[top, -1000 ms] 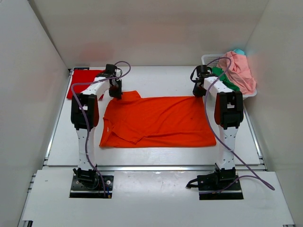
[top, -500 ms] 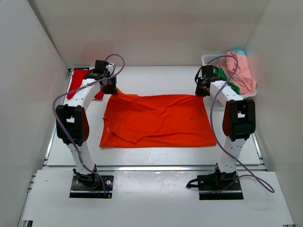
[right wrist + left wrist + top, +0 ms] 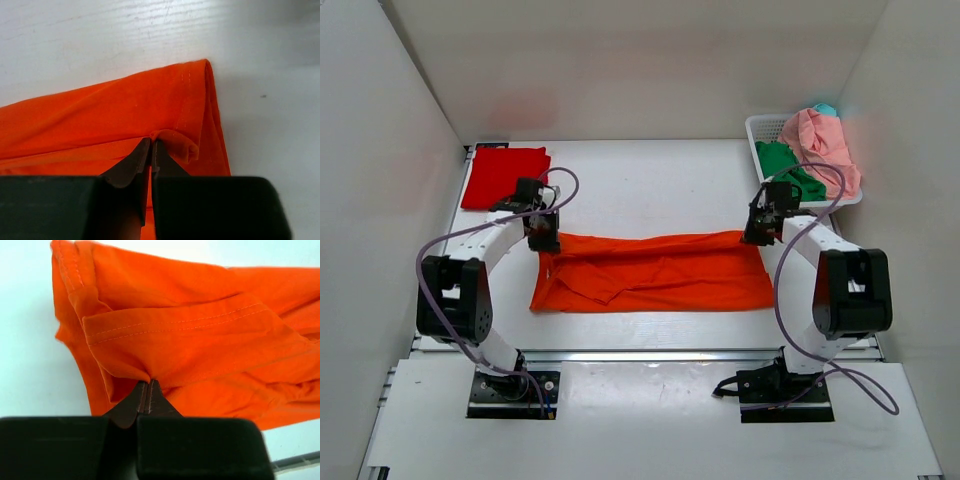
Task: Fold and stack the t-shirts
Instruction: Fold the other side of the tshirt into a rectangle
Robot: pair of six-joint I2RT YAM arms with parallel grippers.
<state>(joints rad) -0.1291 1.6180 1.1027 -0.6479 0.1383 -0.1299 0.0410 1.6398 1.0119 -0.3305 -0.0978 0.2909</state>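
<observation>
Top external view: we see the orange t-shirt (image 3: 660, 272) lying as a wide band across the middle of the table (image 3: 650, 180), with one arm at each far corner. In the wrist views, the left gripper (image 3: 148, 385) is pinched tight on a fold of its cloth, and the right gripper (image 3: 151, 141) is clamped on a hem corner. The red t-shirt (image 3: 503, 176) lies flat at far left. A green t-shirt (image 3: 790, 170) and a pink t-shirt (image 3: 820, 145) fill the white basket (image 3: 757, 127).

My left arm (image 3: 485, 240) and right arm (image 3: 810, 238) are white links with black joint housings, bolted to black base plates (image 3: 515, 392) at six o'clock overhead. A lilac cable (image 3: 777, 300) loops along each. My left gripper (image 3: 148, 385) and right gripper (image 3: 151, 141) are matt black blocks with dark wedge-tipped fingers (image 3: 134, 402)
</observation>
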